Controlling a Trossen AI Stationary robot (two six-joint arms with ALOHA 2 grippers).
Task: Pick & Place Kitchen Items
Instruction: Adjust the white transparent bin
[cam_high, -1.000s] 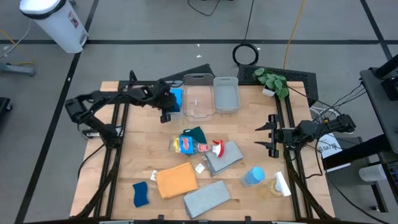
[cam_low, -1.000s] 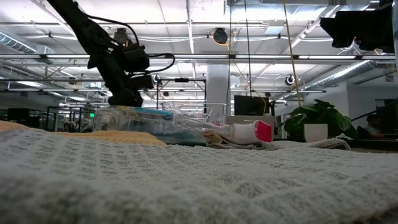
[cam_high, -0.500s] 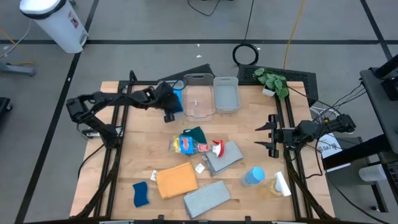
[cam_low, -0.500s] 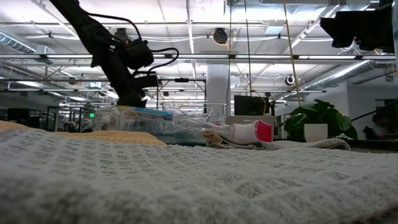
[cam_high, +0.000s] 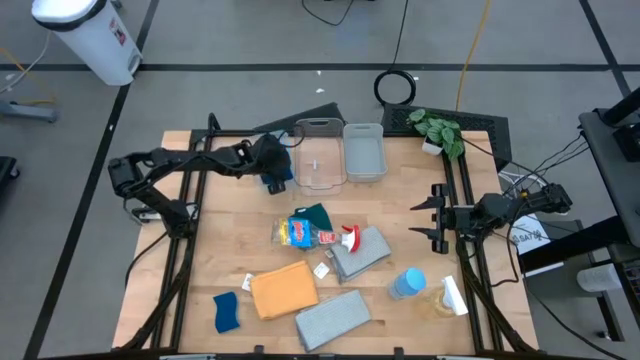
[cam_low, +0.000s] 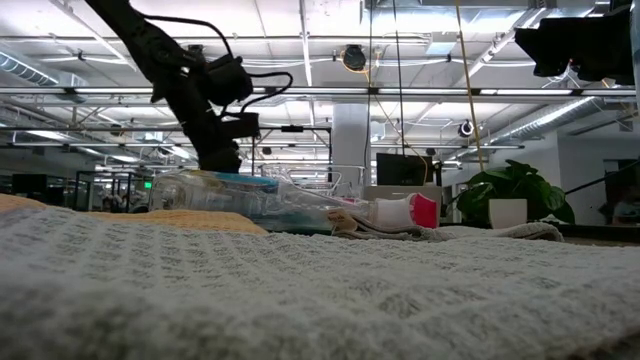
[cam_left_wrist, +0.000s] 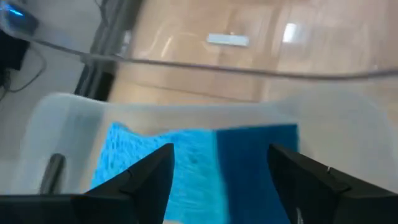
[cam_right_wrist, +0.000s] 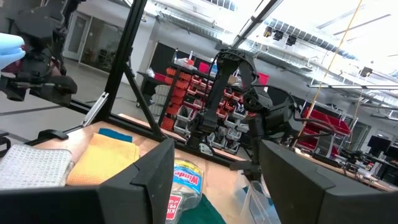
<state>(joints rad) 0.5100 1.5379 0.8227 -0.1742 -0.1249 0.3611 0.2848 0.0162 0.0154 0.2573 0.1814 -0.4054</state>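
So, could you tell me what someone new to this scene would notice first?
Probably the left hand, fingers spread, poised over a bright blue sponge lying in a clear bin at the table's far edge. Next, the jumble mid-table: a spray bottle with a red top, an orange cloth and grey cloths nearer the front. The right hand waits open at the right edge.

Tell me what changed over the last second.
The left tool moved toward the clear bin at the table's far edge and opened over a blue sponge, which now lies free between its fingers. The right tool stayed open at the table's right edge. The cloths and bottles did not move.
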